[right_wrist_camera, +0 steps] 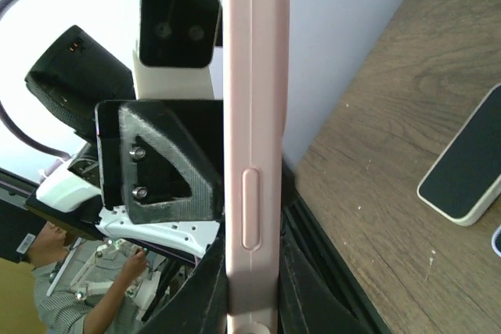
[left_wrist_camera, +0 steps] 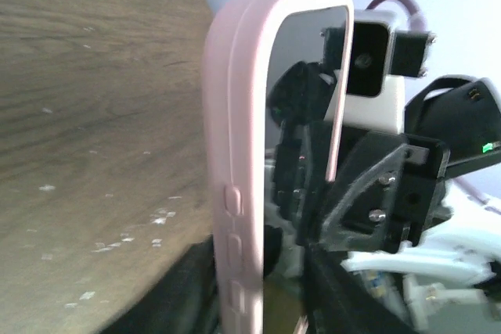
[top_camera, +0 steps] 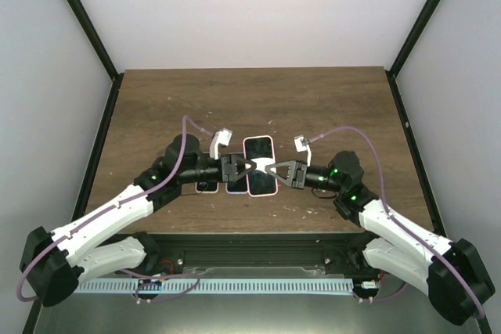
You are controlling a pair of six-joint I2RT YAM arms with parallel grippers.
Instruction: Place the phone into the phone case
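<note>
A pink phone case [top_camera: 259, 165] is held above the table between both grippers, and a dark phone screen [top_camera: 258, 159] shows inside its rim. My left gripper [top_camera: 244, 168] is opening at the case's left long edge. My right gripper [top_camera: 272, 170] is shut on its right long edge. In the left wrist view the case [left_wrist_camera: 239, 138] stands edge-on, with side buttons and a glossy screen face [left_wrist_camera: 301, 115], and my left gripper [left_wrist_camera: 243, 303] is opening around its lower part. In the right wrist view the case [right_wrist_camera: 254, 115] is edge-on and my right gripper [right_wrist_camera: 254, 303] hugs both its sides.
Two other phones [top_camera: 207, 186] [top_camera: 235, 188] lie on the wooden table [top_camera: 250, 99] under the left gripper. One, with a pale rim and dark screen, shows in the right wrist view [right_wrist_camera: 463, 168]. The table's near edge is by the arm bases. Black frame posts stand at the sides.
</note>
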